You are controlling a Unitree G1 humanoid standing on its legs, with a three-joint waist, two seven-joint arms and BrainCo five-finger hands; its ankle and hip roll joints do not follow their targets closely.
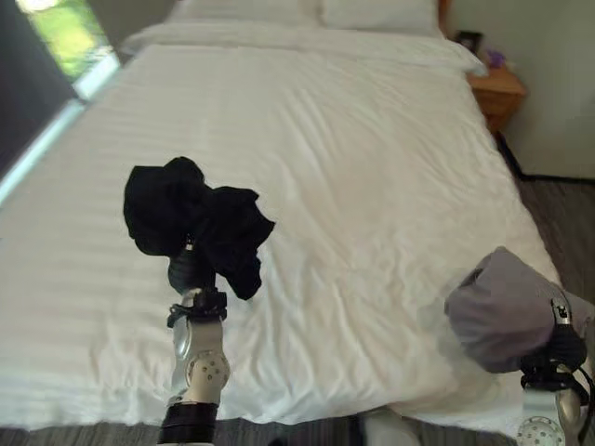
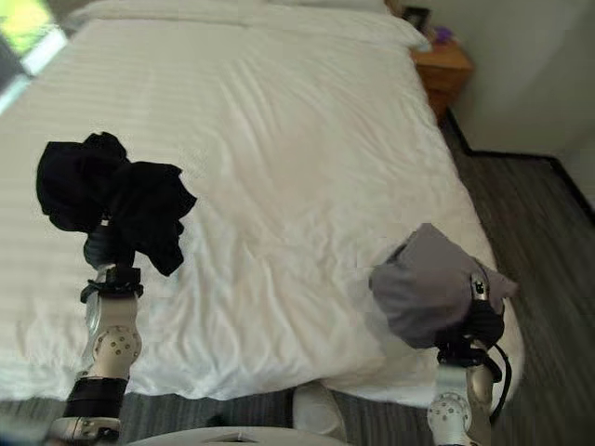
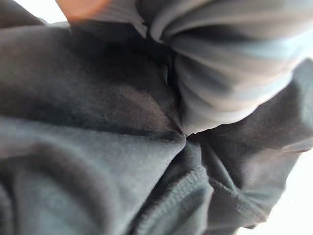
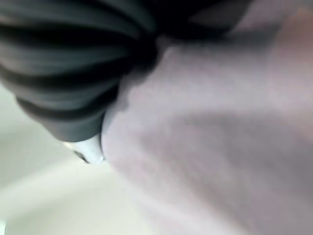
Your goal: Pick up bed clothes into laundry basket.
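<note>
A black garment (image 1: 197, 223) is bunched over the left robot hand (image 1: 191, 269) and is lifted above the white bed (image 1: 372, 186), near the bed's left front part. Only the dark ribbed cover of that hand is seen beneath the cloth; the fingers are buried in the folds, so it cannot be told whether they are curled or straight. In the left wrist view the black garment (image 3: 98, 147) is pressed close against the ribbed cover (image 3: 230, 63).

A grey garment (image 2: 432, 283) is draped over the right robot hand (image 2: 482, 325), which is raised beside the bed's front right corner. The fingers there are likewise covered by cloth, and their state cannot be told. In the right wrist view the grey garment (image 4: 215, 147) is seen lying against the dark ribbed cover (image 4: 73, 73).

The bed is spread with a white, lightly creased sheet, with pillows (image 1: 381, 14) at its far end. A wooden bedside stand (image 1: 497, 93) is placed at the far right, and a dark wooden floor (image 2: 530, 214) is seen along the bed's right side.
</note>
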